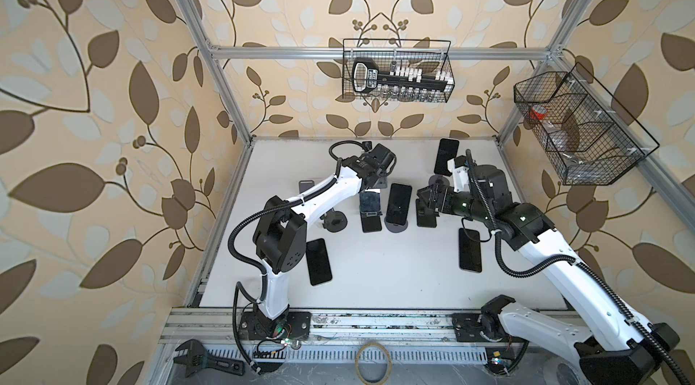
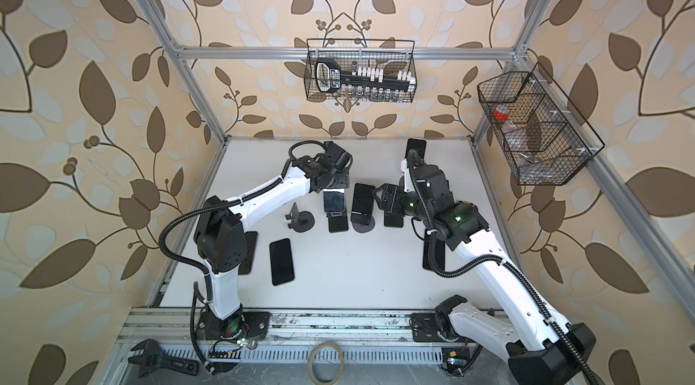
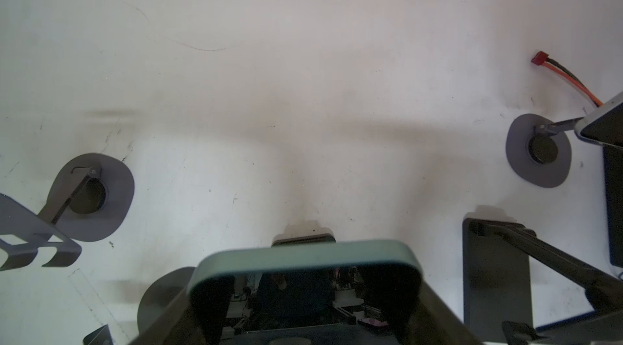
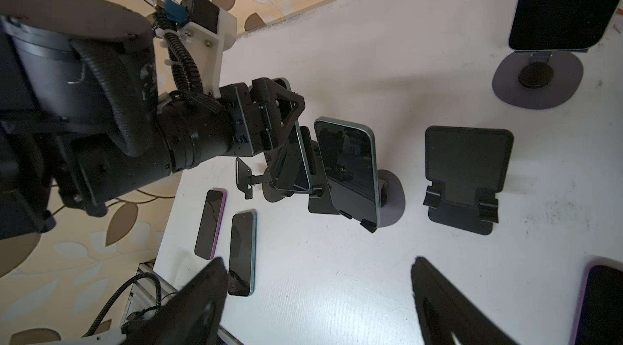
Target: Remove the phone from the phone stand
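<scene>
Phone point(image 1: 370, 201) clamped in my closed left gripper point(image 3: 303, 245), not yet off its stand point(image 1: 371, 227). Lift-out remains; right gripper point(image 4: 317, 260) part-open, empty.

- Beige wallpaper point(image 1: 113, 63) with brown and pale leaves covers the left, back and right walls in both top views.
- An aluminium frame bar point(image 1: 282, 52) crosses the back wall at upper centre.
- A black wire basket point(image 1: 413, 40) hangs from it; a second wire basket point(image 1: 601, 172) hangs at the right.
- The white tabletop point(image 1: 376, 270) fills the lower centre, softly lit.
- A metal rail point(image 1: 376, 321) runs along its bottom edge.
</scene>
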